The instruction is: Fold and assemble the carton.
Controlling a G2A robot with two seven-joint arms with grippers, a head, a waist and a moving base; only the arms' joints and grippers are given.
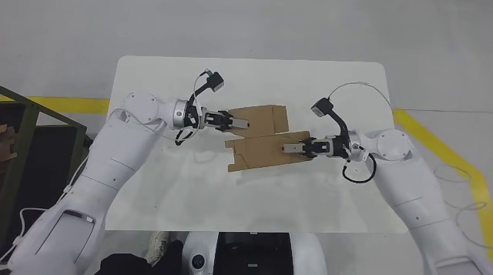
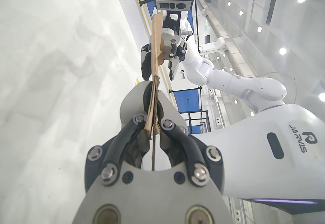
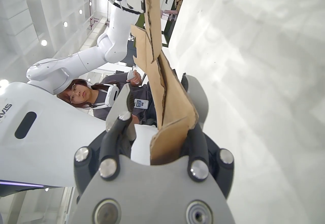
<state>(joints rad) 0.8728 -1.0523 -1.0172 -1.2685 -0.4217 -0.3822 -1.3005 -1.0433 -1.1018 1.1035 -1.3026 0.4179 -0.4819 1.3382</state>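
Flat carton [image 1: 262, 152] at mid-table, an arm at either end.
We see bare table [image 1: 154, 190] all round the carton, its edges well apart from every table edge; the left gripper [image 1: 240, 122] comes in level from the left side, clamped on the edge of the far panel; the right gripper [image 1: 286, 149] comes in level from the right side, fingers [image 3: 122, 108] spread, straddling the near panel's edge with the cardboard against one finger; both forearms lie low, elbows out toward the table's sides.
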